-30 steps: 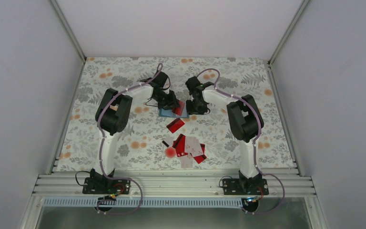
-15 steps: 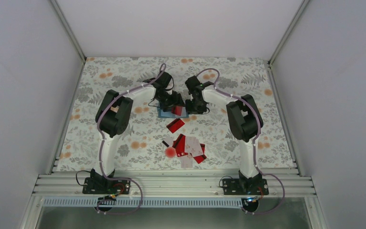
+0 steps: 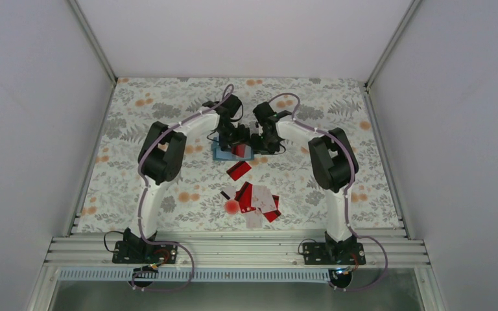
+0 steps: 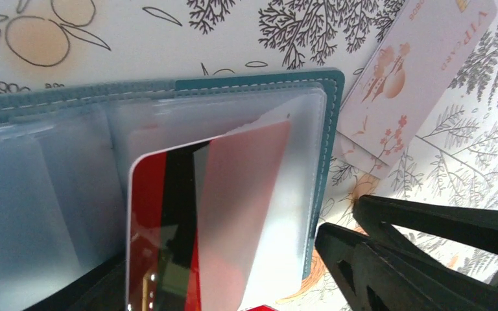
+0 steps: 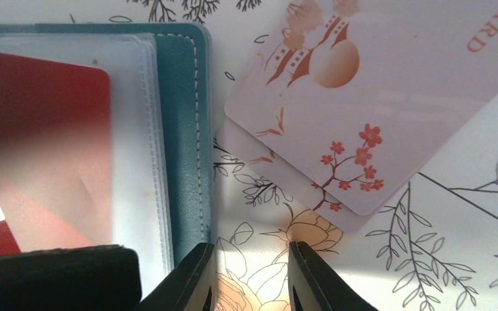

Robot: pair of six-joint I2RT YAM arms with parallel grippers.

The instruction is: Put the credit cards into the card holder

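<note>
The teal card holder [image 3: 220, 155] lies open on the flowered cloth, its clear sleeves [image 4: 52, 194] facing up. A red card [image 4: 162, 227] with a black stripe sits part-way inside one sleeve. My left gripper [image 4: 217, 265] is open, with its fingers standing wide on either side of that card. My right gripper [image 5: 249, 259] is open by a narrow gap with only cloth between its tips. Its left finger [image 5: 191, 278] rests at the holder's teal edge [image 5: 181, 129]. A pale pink blossom card [image 5: 363, 97] lies just right of the holder. Both grippers [image 3: 237, 139] [image 3: 257, 144] meet above the holder.
One loose red card [image 3: 238, 170] lies nearer the arm bases than the holder. Further toward the bases is a pile of red and white cards [image 3: 258, 199]. Left of the pile are a round red blob [image 3: 232, 207] and a tiny black piece [image 3: 225, 194]. White walls enclose the table.
My left gripper has opened and let go of the red card, which now stays in the sleeve. The left arm has shifted a little to the right. The right gripper has barely moved.
</note>
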